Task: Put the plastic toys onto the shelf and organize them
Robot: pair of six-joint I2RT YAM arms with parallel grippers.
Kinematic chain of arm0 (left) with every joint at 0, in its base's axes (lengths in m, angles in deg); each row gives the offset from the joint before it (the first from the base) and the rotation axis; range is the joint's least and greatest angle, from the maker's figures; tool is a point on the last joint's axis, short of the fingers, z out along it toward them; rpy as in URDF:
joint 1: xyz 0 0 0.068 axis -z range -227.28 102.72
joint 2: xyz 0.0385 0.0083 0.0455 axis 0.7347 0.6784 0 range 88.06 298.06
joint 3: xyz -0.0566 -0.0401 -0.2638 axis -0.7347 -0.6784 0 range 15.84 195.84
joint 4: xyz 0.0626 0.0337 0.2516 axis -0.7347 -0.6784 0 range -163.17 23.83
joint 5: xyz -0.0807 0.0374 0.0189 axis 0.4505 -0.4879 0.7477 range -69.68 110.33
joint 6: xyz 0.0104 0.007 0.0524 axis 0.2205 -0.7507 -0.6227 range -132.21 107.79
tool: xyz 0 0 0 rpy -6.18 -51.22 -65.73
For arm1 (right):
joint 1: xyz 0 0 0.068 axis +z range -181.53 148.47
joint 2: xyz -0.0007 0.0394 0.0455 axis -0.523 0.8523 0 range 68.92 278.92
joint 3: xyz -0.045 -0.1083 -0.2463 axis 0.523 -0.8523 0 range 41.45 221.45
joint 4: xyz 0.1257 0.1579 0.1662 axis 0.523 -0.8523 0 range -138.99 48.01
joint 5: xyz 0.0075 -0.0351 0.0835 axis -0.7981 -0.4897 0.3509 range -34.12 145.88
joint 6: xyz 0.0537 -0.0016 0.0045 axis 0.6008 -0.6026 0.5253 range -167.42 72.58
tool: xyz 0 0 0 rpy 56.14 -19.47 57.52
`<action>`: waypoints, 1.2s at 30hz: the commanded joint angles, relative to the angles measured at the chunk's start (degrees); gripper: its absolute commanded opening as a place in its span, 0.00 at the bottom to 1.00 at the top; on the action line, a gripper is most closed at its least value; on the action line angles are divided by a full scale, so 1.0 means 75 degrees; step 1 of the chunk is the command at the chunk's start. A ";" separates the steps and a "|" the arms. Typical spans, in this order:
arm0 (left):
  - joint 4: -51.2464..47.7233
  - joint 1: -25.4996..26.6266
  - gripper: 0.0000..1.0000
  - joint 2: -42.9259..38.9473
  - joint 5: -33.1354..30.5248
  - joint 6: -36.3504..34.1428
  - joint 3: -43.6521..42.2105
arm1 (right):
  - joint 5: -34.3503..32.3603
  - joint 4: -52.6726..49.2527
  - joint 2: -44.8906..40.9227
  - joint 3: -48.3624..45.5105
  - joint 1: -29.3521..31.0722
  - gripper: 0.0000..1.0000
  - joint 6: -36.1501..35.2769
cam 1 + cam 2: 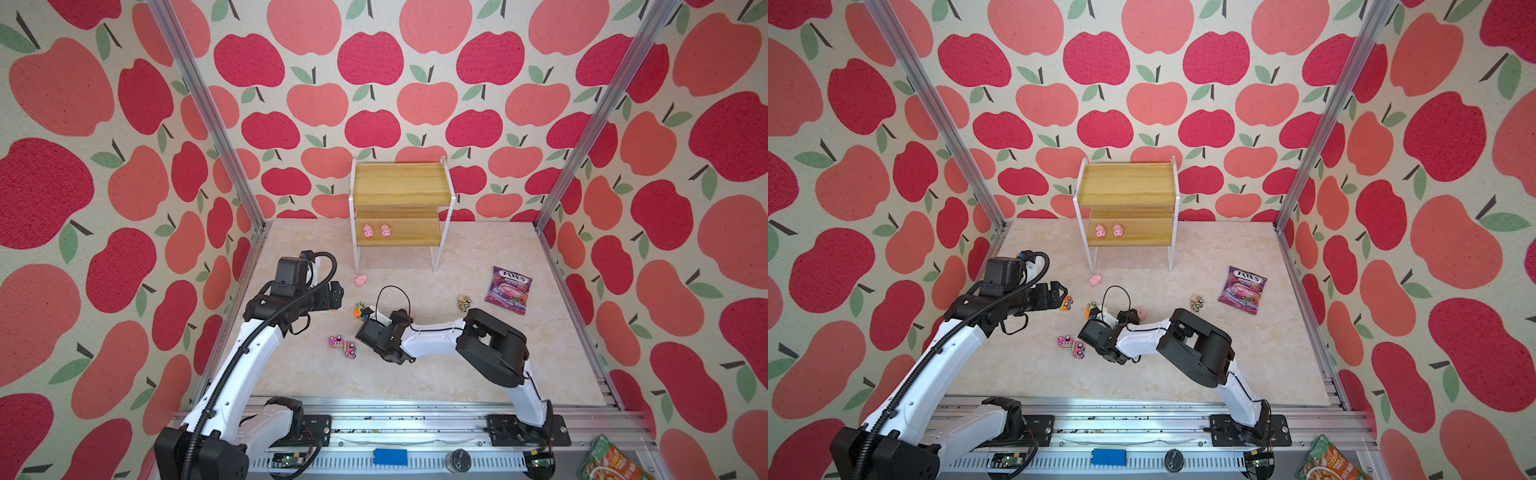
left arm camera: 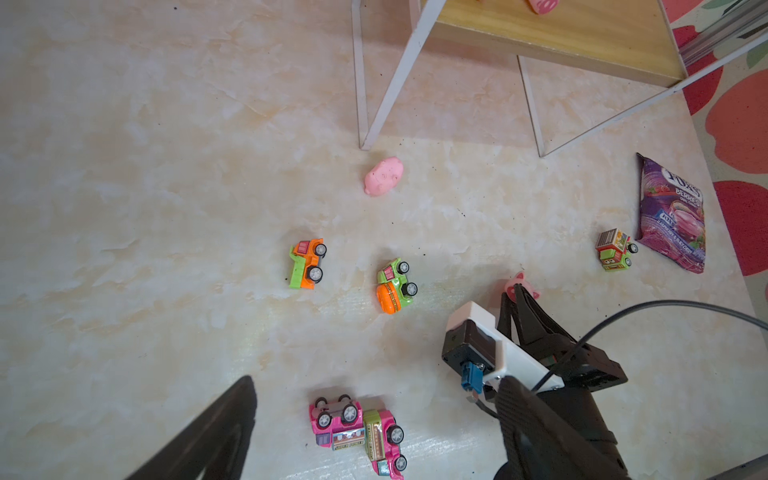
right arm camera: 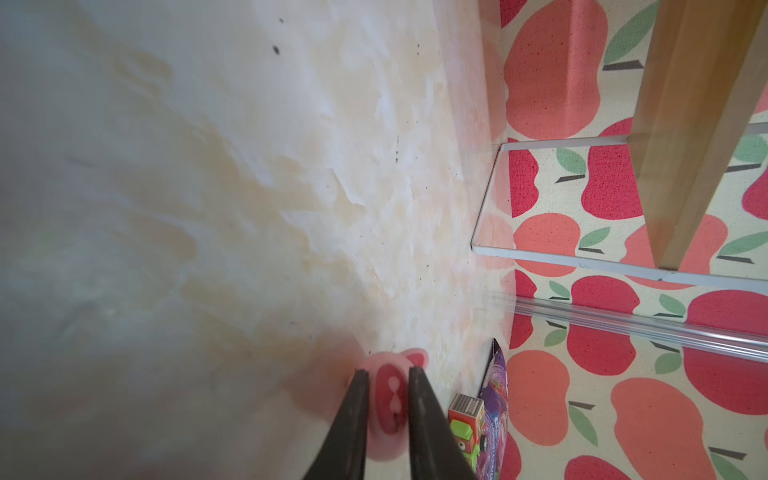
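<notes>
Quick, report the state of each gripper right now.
Left gripper: open, holding nothing.
Right gripper: opening at a pink pig.

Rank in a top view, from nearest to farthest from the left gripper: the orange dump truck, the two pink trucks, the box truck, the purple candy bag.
1. Orange dump truck, right beside the left gripper.
2. Pink trucks, nearer the robot's base, left of centre.
3. Box truck, on the right side.
4. Purple candy bag, farther right still.
</notes>
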 commanded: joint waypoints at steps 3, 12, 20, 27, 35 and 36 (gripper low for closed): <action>-0.0113 -0.0040 0.93 -0.0116 -0.0052 0.0023 0.0009 | -0.0049 -0.0320 0.0161 0.0203 0.0318 0.27 0.0033; -0.0095 -0.0040 0.93 -0.0154 -0.0014 0.0034 -0.0003 | 0.0754 -0.0130 -0.0525 -0.0144 0.0556 0.43 0.0518; -0.0072 -0.0040 0.93 -0.0157 0.0059 0.0034 -0.0003 | 0.1883 0.0492 -0.2214 -0.0930 0.0333 0.55 0.1690; -0.0101 0.0207 0.93 -0.0206 -0.0023 0.0023 -0.0023 | 0.3230 -0.0191 -0.3245 -0.1260 -0.0178 0.57 0.4913; -0.0131 0.0527 0.93 -0.0345 -0.0102 0.0011 -0.0018 | 0.4881 -0.0038 -0.3651 -0.2049 -0.0794 0.58 0.8196; -0.0131 0.0554 0.93 -0.0353 -0.0102 0.0011 -0.0018 | 0.4945 0.0153 -0.3722 -0.2239 -0.0825 0.58 0.8477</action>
